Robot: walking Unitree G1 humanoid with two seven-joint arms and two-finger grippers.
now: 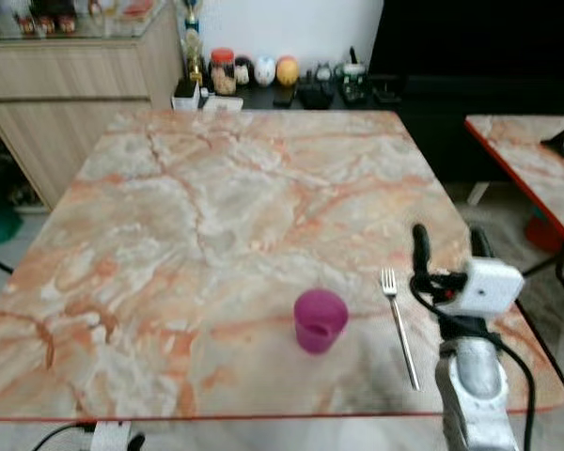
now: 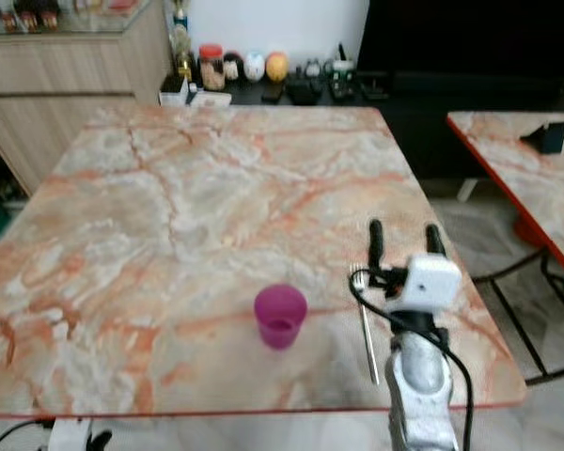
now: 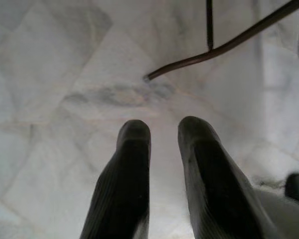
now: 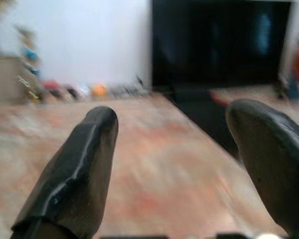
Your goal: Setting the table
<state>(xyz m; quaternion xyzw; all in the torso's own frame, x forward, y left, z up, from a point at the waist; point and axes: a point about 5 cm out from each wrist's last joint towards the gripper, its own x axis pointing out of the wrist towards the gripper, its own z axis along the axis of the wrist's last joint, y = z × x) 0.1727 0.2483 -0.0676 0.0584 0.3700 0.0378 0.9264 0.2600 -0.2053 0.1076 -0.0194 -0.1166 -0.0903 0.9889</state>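
Two black fingers of the right hand (image 2: 403, 242) stand wide apart, holding nothing, above the table (image 1: 216, 207) just right of the fork (image 1: 399, 324). Left of the fork stands a pink cup (image 1: 320, 320). Down by the floor, the left hand (image 3: 163, 130) is a little open.

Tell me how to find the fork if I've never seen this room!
Look at the big marble-patterned table with orange veins, and go to its near edge on the robot's right side. There, a silver fork lies flat, prongs pointing away, between a purple cup and the right gripper, whose fingers are spread open. It is the only thin, shiny metal thing on the table.
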